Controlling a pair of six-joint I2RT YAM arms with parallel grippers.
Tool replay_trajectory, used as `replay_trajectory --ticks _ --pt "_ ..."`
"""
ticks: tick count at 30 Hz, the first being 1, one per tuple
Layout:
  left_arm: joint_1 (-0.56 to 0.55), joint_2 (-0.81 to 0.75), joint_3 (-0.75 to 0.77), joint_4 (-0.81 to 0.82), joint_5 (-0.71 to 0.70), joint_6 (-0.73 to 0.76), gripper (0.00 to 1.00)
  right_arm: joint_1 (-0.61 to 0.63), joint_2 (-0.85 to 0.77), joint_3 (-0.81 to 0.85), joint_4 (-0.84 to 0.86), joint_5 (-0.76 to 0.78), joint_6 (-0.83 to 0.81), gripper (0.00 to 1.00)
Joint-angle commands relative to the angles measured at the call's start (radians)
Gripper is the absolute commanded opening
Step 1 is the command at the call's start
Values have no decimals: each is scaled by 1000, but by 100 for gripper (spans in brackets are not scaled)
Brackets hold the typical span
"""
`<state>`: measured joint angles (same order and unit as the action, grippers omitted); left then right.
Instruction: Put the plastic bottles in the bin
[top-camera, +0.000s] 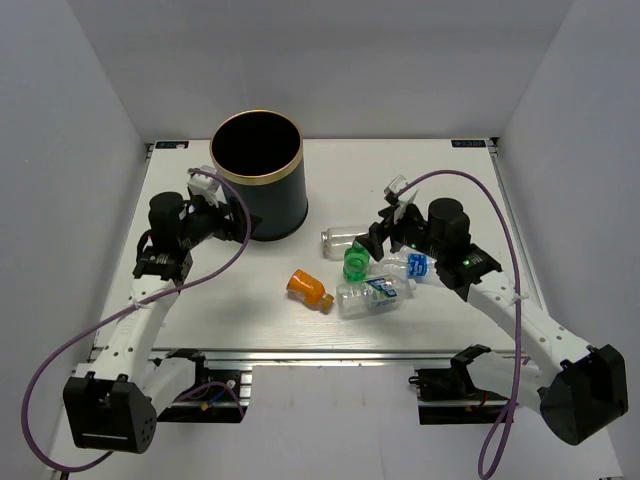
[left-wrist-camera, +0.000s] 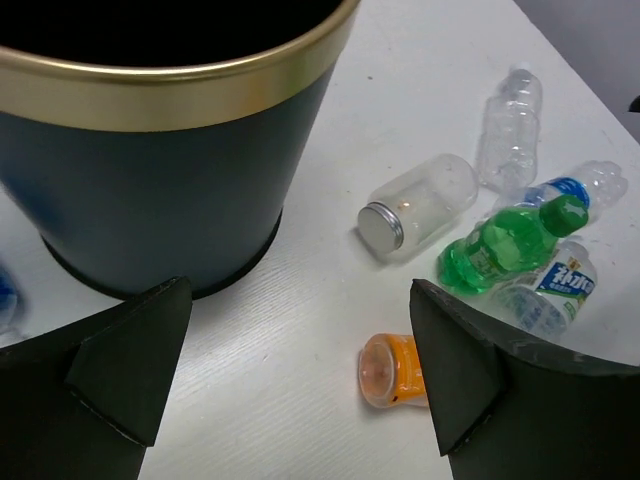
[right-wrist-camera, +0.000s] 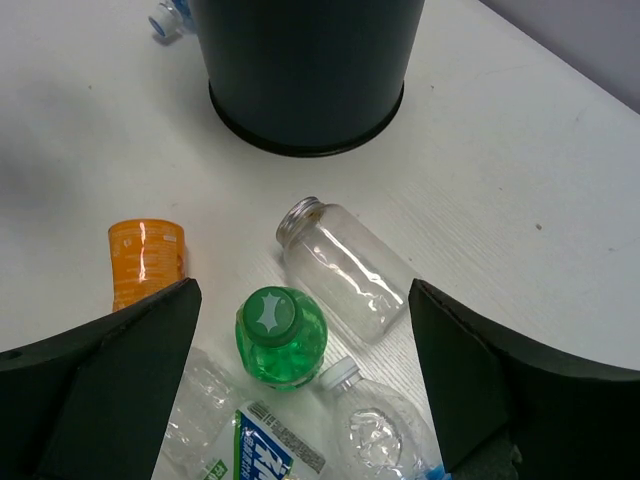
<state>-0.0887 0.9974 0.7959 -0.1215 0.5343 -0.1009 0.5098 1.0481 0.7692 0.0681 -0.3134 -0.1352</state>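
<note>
Your right tool (right-wrist-camera: 303, 290) hung wide open and empty right over the green bottle (right-wrist-camera: 281, 340), whose cap pointed up at it. The bin (right-wrist-camera: 300, 70) stood well beyond, beside your left tool (left-wrist-camera: 300, 288), likewise open and empty.

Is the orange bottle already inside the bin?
No, the orange bottle lies on the table, outside the bin.

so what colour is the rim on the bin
Gold. The rim is a shiny band topping the dark navy bin, clearest in the left wrist view.
</note>
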Motion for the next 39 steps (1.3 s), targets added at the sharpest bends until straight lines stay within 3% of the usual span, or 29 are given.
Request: replay_trajectory --ticks 1,6,10,11,12,13,14,16,17,18,20,21,23,24,29,39 --pt "3 -25 45 -32 -71 10 100 -2 -3 47 32 7 5 90" --pt "3 -83 45 -79 -189 10 100 -5 -31 51 -5 -85 -79 90" --pt "3 -164 23 -136 -373 -2 98 -2 -57 51 -53 -130 -167 90" --pt "3 -178 14 -159 -404 -2 96 -4 -53 53 -65 -128 -168 86" --pt "3 -187 14 -176 -442 -11 83 -4 -46 76 -67 -128 -168 72" --pt "3 -187 14 -193 -486 -22 76 -2 -45 85 -103 -124 -167 36" --pt "3 -166 28 -240 -519 -22 72 -2 -36 93 -122 -127 -161 31" --pt "3 -85 51 -273 -560 -22 67 -2 -28 113 -146 -127 -159 34" --pt "3 -54 51 -285 -574 -22 67 -2 -26 117 -146 -119 -155 58" --pt "3 -22 66 -300 -588 -31 67 -1 -25 127 -160 -115 -156 68" --pt "3 67 106 -322 -671 -52 77 -2 -20 137 -171 -92 -149 83" --pt "3 95 118 -322 -692 -62 80 1 -22 148 -180 -87 -149 86" --pt "12 153 155 -333 -749 -71 97 1 -37 150 -179 -79 -147 86" --pt "12 218 172 -355 -778 -91 100 2 -49 150 -180 -76 -147 86" --pt "12 381 246 -351 -892 -125 100 -4 -94 147 -174 -70 -142 88" --pt "73 650 337 -221 -859 -115 98 1 -144 134 -169 -76 -144 90"
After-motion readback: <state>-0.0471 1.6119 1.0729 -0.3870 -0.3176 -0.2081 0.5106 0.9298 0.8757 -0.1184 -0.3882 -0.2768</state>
